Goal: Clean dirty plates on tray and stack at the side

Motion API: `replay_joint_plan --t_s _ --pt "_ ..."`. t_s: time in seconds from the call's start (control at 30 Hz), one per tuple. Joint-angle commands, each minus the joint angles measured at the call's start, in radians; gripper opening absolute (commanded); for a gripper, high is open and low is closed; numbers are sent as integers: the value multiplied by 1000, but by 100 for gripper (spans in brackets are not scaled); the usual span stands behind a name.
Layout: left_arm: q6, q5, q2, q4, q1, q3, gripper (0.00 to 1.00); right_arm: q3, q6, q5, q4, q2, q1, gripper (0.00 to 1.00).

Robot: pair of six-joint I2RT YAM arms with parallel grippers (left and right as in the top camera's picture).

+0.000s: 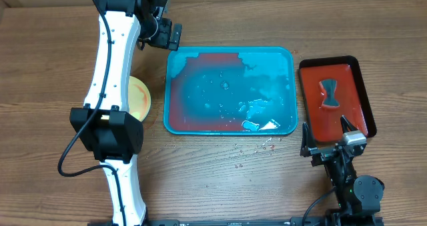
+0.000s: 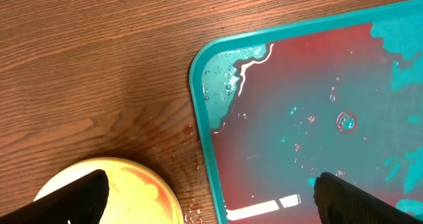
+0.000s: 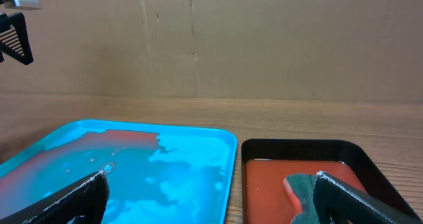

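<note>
The turquoise tray point(image 1: 267, 69) lies mid-table, wet with red-tinted water, and carries no plates. A yellow-green plate point(image 1: 141, 96) with an orange-red smear sits on the table left of the tray, partly hidden by my left arm. I cannot tell how many plates lie under it, and no light blue plate shows. My left gripper point(image 1: 167, 34) is open and empty, high over the tray's far left corner. In the left wrist view the left gripper point(image 2: 211, 204) hangs between the plate point(image 2: 119, 191) and the tray rim point(image 2: 198, 105). My right gripper point(image 1: 327, 138) is open and empty.
A dark red tray point(image 1: 313, 113) with a black rim stands to the right, holding a green sponge point(image 1: 329, 93). The right wrist view shows the sponge point(image 3: 303, 189) beside the right finger, the dark red tray point(image 3: 264, 184) and the turquoise tray point(image 3: 192, 158). Water drops point(image 1: 253, 149) lie on the wood.
</note>
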Motion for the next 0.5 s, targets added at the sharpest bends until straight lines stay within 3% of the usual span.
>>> replay_joint_plan --t_s 0.0,0.47 --pt "-9 7 -15 2 -2 11 99 -10 8 6 5 -11 5 100" --pt "-8 0 -21 0 -3 11 100 -10 8 6 5 -11 5 100"
